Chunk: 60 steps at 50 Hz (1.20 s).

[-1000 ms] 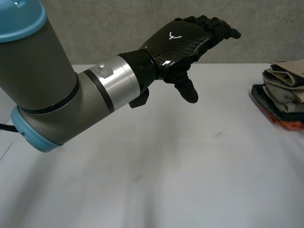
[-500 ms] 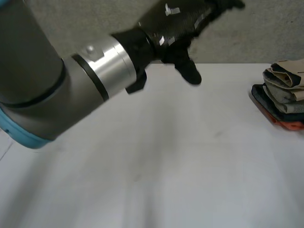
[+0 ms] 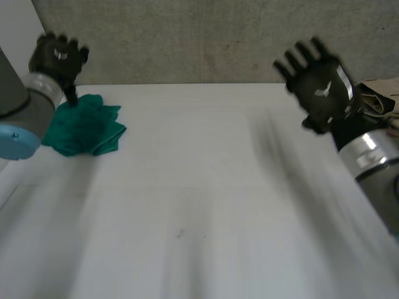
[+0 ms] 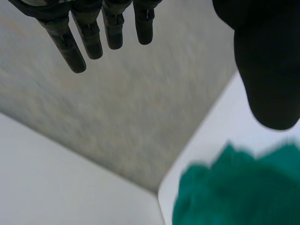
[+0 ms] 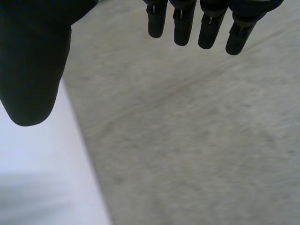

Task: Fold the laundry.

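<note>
A crumpled green cloth (image 3: 84, 129) lies at the far left of the white table (image 3: 199, 205). My left hand (image 3: 57, 57) hangs well above its back edge, fingers straight and spread, holding nothing. In the left wrist view the green cloth (image 4: 239, 190) sits below the thumb (image 4: 267, 70), apart from it. My right hand (image 3: 321, 87) is raised over the table's right side, open, fingers spread, empty. In the right wrist view its fingers (image 5: 206, 23) point toward the grey wall.
A stack of folded clothes (image 3: 381, 99) sits at the table's right edge, partly behind my right arm (image 3: 374, 162). A grey wall (image 3: 199, 37) runs behind the table.
My left arm has swung from the table's middle to the far left, uncovering the green cloth. My right hand has come into view in front of the folded stack.
</note>
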Motion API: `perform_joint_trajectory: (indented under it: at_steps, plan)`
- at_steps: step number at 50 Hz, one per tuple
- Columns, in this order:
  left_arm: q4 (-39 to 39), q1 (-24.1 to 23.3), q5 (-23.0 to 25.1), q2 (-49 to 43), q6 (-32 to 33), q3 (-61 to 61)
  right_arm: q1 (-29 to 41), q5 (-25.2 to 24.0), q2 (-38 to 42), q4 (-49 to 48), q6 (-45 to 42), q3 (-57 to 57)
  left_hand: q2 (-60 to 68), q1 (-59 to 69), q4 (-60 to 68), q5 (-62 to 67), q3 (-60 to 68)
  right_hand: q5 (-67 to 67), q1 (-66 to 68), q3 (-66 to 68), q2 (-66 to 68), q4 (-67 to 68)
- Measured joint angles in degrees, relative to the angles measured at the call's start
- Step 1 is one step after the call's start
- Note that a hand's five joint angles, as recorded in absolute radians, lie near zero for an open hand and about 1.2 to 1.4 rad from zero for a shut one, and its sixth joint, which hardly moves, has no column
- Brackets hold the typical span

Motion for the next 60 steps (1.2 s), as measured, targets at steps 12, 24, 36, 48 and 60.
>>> perform_joint_trajectory:
  at_steps: [12, 24, 36, 48, 60]
  plan:
    - [6.6, 9.0, 17.2, -26.3, 2.4, 13.7, -0.4, 0.6, 0.8, 0.8, -0.2, 9.1, 0.0, 0.0, 0.0, 0.0, 0.0, 0.0, 0.0, 0.0, 0.0, 0.0]
    - [6.6, 11.9, 19.3, -36.9, 2.0, 25.6, -1.3, 1.0, 0.8, 0.7, -0.2, 11.3, 10.4, 11.8, 10.3, 5.7, 10.4, 0.0, 0.0, 0.0, 0.0, 0.0]
    - [7.4, 8.5, 16.0, -31.2, 0.3, 24.5, -2.2, 2.2, 0.8, 0.8, -0.2, 11.6, 56.3, 51.3, 57.0, 49.2, 55.6, 0.0, 0.0, 0.0, 0.0, 0.0]
    - [11.7, -2.0, 11.7, 0.3, -21.7, 3.7, -2.2, 2.8, 0.4, 0.7, 0.0, 11.8, 56.8, 51.3, 57.1, 49.2, 56.3, 0.0, 0.0, 0.0, 0.0, 0.0]
    - [10.0, -21.2, 11.7, 13.6, -36.0, -16.1, -3.8, 10.5, -2.6, 2.1, 0.9, 10.9, 57.0, 51.3, 57.1, 50.3, 56.5, 0.0, 0.0, 0.0, 0.0, 0.0]
